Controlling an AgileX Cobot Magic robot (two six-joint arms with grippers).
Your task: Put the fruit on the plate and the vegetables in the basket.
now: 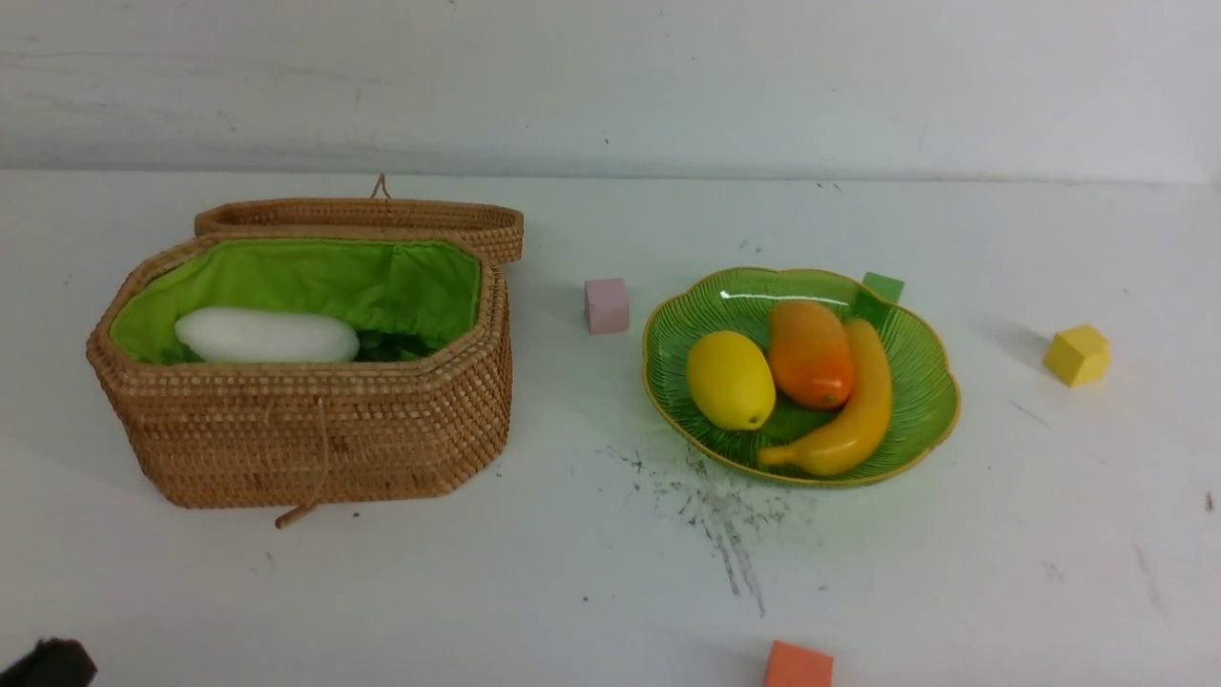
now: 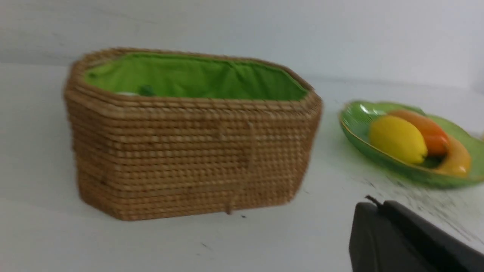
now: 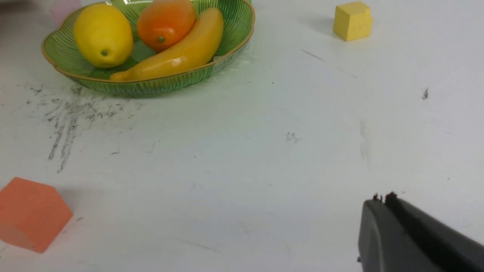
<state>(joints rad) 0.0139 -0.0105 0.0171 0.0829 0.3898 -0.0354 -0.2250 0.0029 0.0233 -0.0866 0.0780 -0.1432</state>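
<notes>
Three glossy, smooth plastic-looking fruits are seen lying on the plate (image 1: 930, 420): an oval yellow lemon (image 1: 731, 379) on its left part, a rounded orange-yellow mango (image 1: 810, 354) in the middle, and a curved yellow banana (image 1: 852, 412) along the right, touching the mango. The plate is a shallow translucent green dish, ribbed like a leaf, with a scalloped edge and thin gold rim. No label or writing is seen on any item.

To the left, well apart from the plate, the basket (image 1: 315, 429) is seen: tan woven rattan, octagonal, lined with bright green cloth, its woven lid (image 1: 382, 218) folded back behind it. A smooth white radish (image 1: 267, 336) is seen lying inside; dark green shapes beside it cannot be identified.

Small matte cubes are scattered on the white, scuffed surface (image 1: 954, 572): a pink cube (image 1: 607, 305) between basket and plate, a green cube (image 1: 882, 286) just behind the plate, a yellow cube (image 1: 1077, 355) to the right, an orange cube (image 1: 797, 666) near the front edge.

The left end effector (image 2: 372, 202) is shown closed and empty, near the basket's front. The right end effector (image 3: 382, 197) is likewise closed and empty, over bare surface.
</notes>
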